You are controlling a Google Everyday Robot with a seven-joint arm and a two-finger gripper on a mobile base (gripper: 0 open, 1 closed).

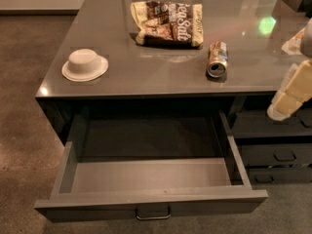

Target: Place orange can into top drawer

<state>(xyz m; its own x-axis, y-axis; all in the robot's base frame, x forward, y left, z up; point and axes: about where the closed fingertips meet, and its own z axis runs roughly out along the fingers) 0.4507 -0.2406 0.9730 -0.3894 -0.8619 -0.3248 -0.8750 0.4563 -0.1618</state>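
The orange can [217, 59] lies on its side on the grey counter [146, 77], its silver end facing me, near the front right. The top drawer [151, 199] is pulled wide open below the counter, empty inside, with a small metal handle [153, 213] centred on its front. My gripper [288, 97] hangs at the right edge of the view, pale cream, below and to the right of the can, apart from it and holding nothing that I can see.
A brown-and-cream snack bag [168, 23] lies at the back of the counter. A white upturned bowl [85, 65] sits at the front left. Narrower dark drawers [275, 155] stack at right. Brown floor lies to the left.
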